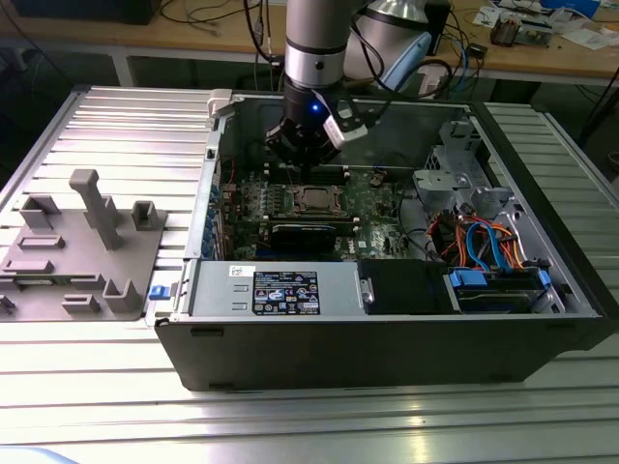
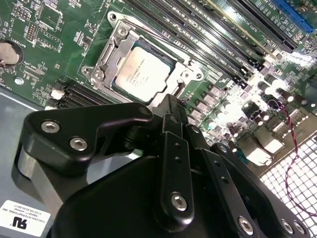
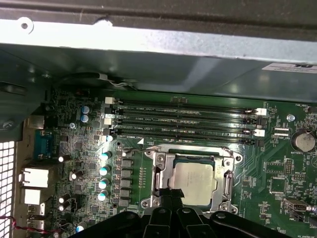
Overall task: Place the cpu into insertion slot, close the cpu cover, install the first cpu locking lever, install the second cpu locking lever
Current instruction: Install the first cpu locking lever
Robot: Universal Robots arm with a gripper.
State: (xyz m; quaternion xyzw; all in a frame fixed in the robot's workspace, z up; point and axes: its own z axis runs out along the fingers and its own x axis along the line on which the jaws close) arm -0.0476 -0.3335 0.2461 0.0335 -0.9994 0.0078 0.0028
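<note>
Inside the open computer case [image 1: 542, 319], my claw [image 1: 298, 157] hangs low over the green motherboard [image 1: 377, 198], just above the edge of the insertion slot [image 1: 314, 200]. My 2 fingers [image 2: 171, 106] are pressed together at their tips, closed on nothing that I can see, and those tips sit just beside the rim of the cpu cover [image 2: 185, 74] in the second wrist view.

The cpu [image 2: 141, 67] lies flat in the slot, its dull silver top showing through the square window of the cover, which is folded down over it. In the first wrist view the same chip [image 3: 194, 182] sits framed by the silvery cover [image 3: 228, 178], with my fingertips [image 3: 171, 196] at its near edge. I cannot tell how the locking levers stand.

Beyond the slot run 4 long black memory slots [image 3: 183, 121], parallel to one another. On the exterior view's left, right beside the case, a grey fixture [image 1: 87, 242] stands on the ribbed metal table [image 1: 116, 126].
</note>
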